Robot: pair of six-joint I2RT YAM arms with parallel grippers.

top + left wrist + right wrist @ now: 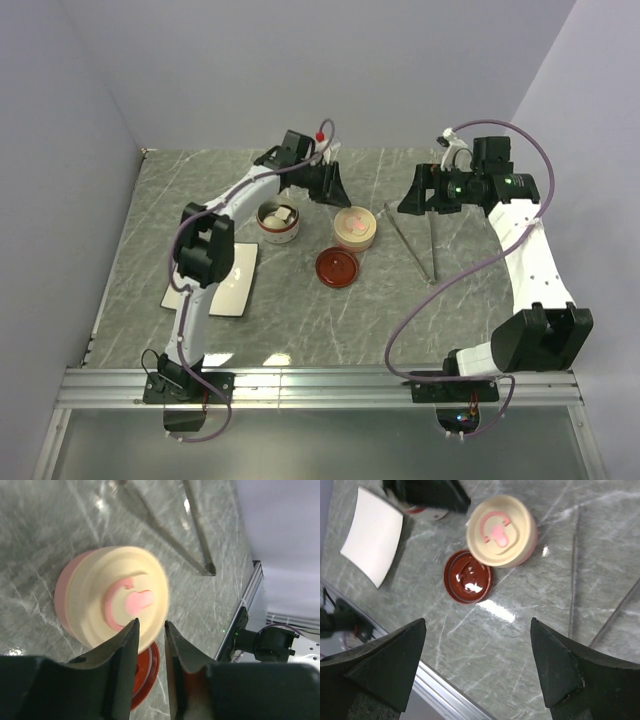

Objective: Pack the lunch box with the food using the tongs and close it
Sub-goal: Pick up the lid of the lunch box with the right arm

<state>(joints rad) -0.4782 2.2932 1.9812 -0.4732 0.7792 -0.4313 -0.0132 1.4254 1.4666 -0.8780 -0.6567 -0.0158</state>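
**Top view.** Near the middle of a grey marbled table (300,325), a pink container (355,228) with a cream lid on. Just left of the pink container, a round bowl (270,237) holding the food (282,213): pale pieces, too small to tell apart. Just in front of the container, a red lid (337,267) lying flat. To the container's right and apart from it, the tongs (418,245), flat on the table. A slim silver V, joined at the near end, touched by nothing. Farther left of the container, beyond the bowl and nearer the arm bases, a white square plate (228,282). Behind the container and slightly left, the left gripper (325,185). Behind it and to the right, over the far ends of the tongs, the right gripper (425,190).

**Left wrist view.** Two dark fingers (125,652) parted by a narrow gap, with nothing between them and nothing gripped. Past their tips, the container's cream lid with a pink heart-shaped knob, slightly blurred. Beside the container, half hidden behind the fingers, the red lid. Beyond the container, both arms of the tongs, meeting at a point.

**Right wrist view.** Fingers (385,665) spread wide, released and empty, with only bare table between them. Beyond them, the container, with the red lid just beside it. Right of the container, the tongs. Far left of it, the white plate. Above the container's left side, the dark left gripper, covering most of the bowl.
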